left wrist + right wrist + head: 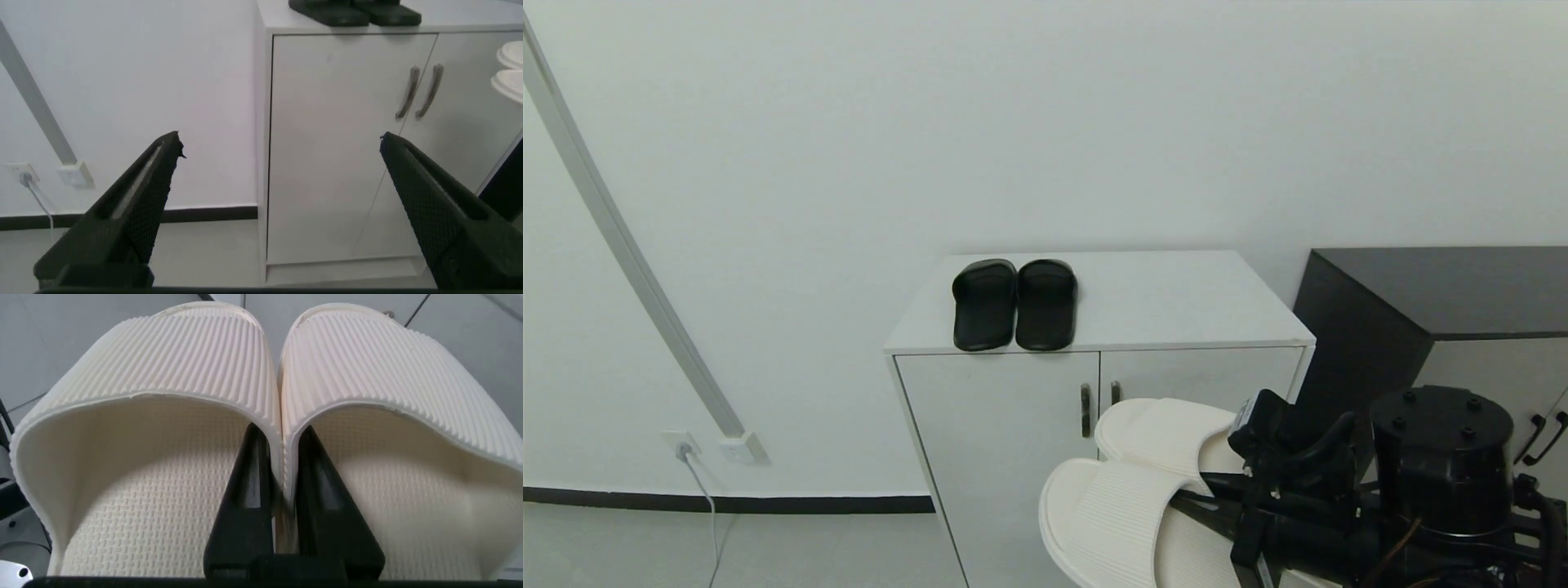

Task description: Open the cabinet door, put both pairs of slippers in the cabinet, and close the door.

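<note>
Head view: the right claw (1217, 490) carries the white slippers (1127, 498) as a pair, low before the cabinet (996, 441). Its doors (1005, 425) are shut, and the black slippers (1014, 304) sit on top, above and beyond the claw.

Left wrist view: the left claw (280, 143) is spread wide and empty. It faces the handles (418, 91), probably free for pulling.

Right wrist view: the fingers (249, 498) pinch the slippers' touching inner walls, so one grip holds both.

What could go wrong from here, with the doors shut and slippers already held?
The right tool pinches the white slippers only by their inner strap edges; one could slip out.
The cabinet doors are shut; the door that the open left tool pulls may hit the held pair.
The black slippers sit at the top's front edge and could be knocked off.
</note>
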`<state>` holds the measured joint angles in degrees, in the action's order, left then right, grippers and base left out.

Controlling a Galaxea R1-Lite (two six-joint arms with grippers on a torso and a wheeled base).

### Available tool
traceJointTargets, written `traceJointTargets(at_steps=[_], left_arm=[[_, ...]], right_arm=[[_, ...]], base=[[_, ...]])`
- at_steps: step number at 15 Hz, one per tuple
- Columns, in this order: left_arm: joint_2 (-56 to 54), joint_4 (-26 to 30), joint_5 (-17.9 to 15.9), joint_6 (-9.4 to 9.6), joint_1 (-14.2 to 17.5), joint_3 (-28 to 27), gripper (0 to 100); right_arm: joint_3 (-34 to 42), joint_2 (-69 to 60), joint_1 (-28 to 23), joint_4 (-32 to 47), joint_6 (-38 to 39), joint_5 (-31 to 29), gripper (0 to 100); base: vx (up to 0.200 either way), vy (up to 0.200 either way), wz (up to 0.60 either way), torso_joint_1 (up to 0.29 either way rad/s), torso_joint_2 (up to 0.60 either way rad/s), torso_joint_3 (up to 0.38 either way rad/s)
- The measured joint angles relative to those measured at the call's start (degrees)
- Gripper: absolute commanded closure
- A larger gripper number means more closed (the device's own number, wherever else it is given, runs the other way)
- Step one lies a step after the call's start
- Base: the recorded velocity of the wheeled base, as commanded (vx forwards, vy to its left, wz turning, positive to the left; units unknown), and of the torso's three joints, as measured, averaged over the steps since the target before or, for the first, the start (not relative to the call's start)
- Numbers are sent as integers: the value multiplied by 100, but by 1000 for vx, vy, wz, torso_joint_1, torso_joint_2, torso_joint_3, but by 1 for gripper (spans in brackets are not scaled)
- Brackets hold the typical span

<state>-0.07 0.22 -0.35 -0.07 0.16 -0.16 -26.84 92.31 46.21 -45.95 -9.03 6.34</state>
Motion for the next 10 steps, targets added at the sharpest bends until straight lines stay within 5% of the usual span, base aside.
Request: traceJointTargets(at_steps=[10], left_arm=[[0,5,2,15,0,5,0]], right_arm=[[50,77,22,-9,-18,-22,100]], base=[[0,0,0,-193,516,322]])
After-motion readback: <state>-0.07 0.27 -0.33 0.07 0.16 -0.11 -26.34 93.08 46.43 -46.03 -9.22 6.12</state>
